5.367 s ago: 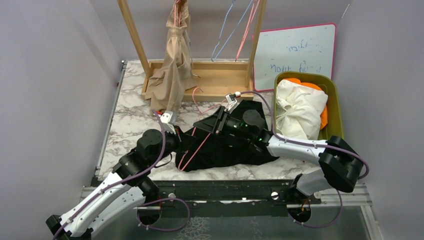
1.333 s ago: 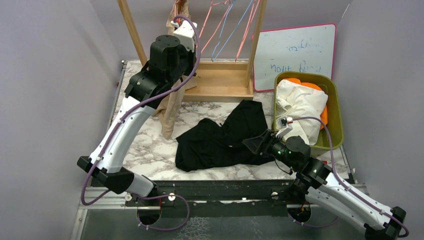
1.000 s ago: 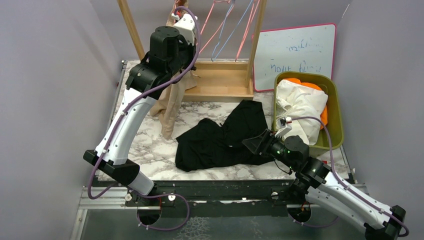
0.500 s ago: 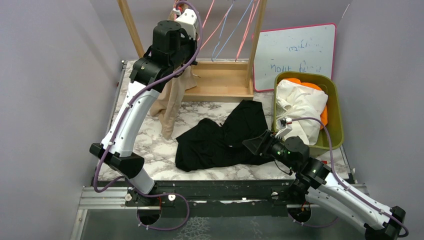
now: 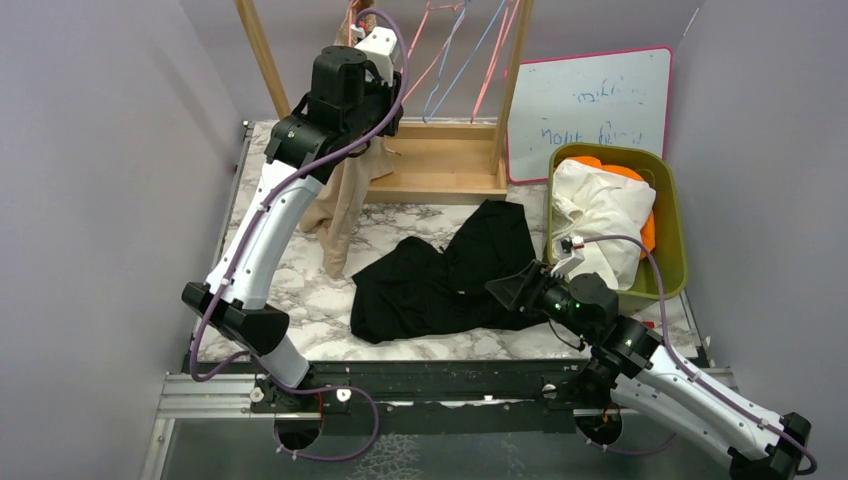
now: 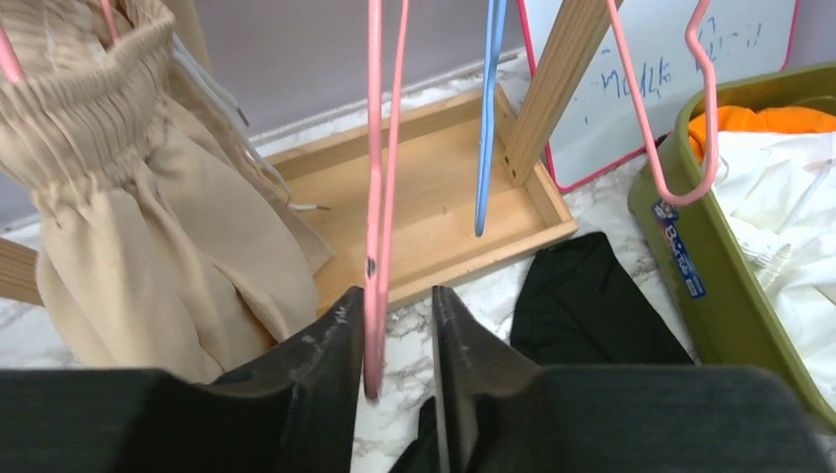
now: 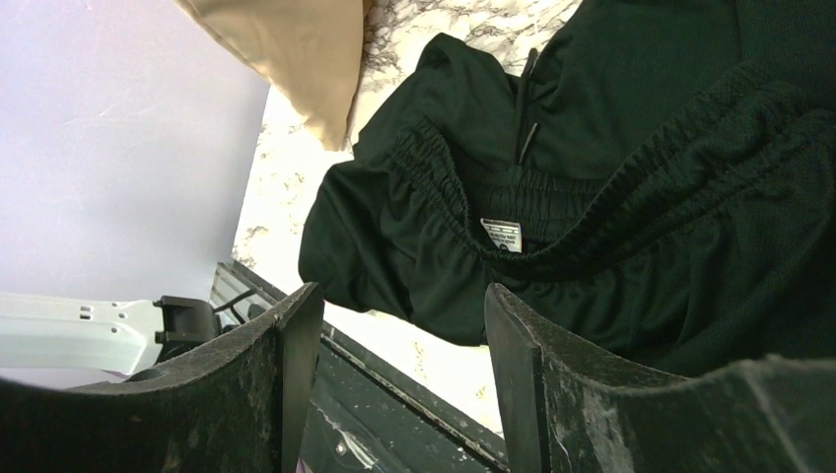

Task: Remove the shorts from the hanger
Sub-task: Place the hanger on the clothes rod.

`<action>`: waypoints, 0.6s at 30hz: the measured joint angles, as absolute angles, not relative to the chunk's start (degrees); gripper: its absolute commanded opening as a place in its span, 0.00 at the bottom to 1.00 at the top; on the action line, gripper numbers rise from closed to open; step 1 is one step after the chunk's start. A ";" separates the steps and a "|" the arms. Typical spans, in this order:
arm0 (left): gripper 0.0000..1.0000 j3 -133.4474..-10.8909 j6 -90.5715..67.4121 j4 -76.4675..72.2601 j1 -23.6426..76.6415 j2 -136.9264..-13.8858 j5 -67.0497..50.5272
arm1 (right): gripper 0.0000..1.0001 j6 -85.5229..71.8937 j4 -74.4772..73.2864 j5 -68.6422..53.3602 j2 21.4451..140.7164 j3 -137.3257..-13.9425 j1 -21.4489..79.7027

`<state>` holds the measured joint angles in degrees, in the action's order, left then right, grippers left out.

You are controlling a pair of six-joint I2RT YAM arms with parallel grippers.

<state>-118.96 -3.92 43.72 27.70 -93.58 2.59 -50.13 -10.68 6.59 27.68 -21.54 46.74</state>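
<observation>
- Tan shorts (image 6: pixel 128 207) hang at the left of the wooden rack (image 5: pixel 445 160), the gathered waistband bunched at the top and the legs reaching down to the marble table (image 5: pixel 310 295).
- Left gripper (image 6: pixel 396 293), raised among the hangers, has its jaws a narrow gap apart around the wire of a bare pink hanger (image 6: pixel 376 148). The wire lies against one finger with a gap on the other side, so nothing is clamped.
- Blue hanger (image 6: pixel 485 118) and a second pink hanger (image 6: pixel 706 108) dangle bare beside it.
- Black shorts (image 5: pixel 440 285) lie spread on the table in front of the rack, off any hanger.
- Right gripper (image 7: pixel 402 293) hovers low over the black shorts, jaws wide apart and holding nothing.
- White tag (image 7: pixel 503 235) inside the black waistband carries print too small to read.
- Green bin (image 5: pixel 673 225) at the right holds the white shorts (image 5: pixel 600 220), heaped over the orange shorts (image 5: pixel 610 166).
- Blue sticker (image 6: pixel 680 246) on the bin's wall bears lettering that cannot be made out.
- Whiteboard (image 5: pixel 600 95), pink-framed, stands behind the bin with two lines of blue scrawl, illegible.
</observation>
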 measured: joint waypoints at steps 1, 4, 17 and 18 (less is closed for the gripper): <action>0.43 -118.10 -4.08 43.72 27.70 -93.14 2.55 | 0.65 -50.06 -10.68 6.59 27.70 -21.54 46.74; 0.54 -115.39 -4.47 43.86 27.70 -91.57 2.26 | 0.66 -49.21 -10.83 6.79 27.99 -21.56 46.74; 0.91 -93.17 -5.89 40.60 27.70 -74.43 1.78 | 0.86 -42.89 -15.16 6.87 41.19 -28.75 46.74; 0.93 -91.26 -6.17 40.14 27.70 -73.03 1.76 | 0.86 -42.46 -15.20 6.59 42.87 -29.39 46.74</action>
<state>-91.26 -6.17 40.14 27.70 -73.03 1.76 -42.46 -15.20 6.59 42.87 -29.39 46.74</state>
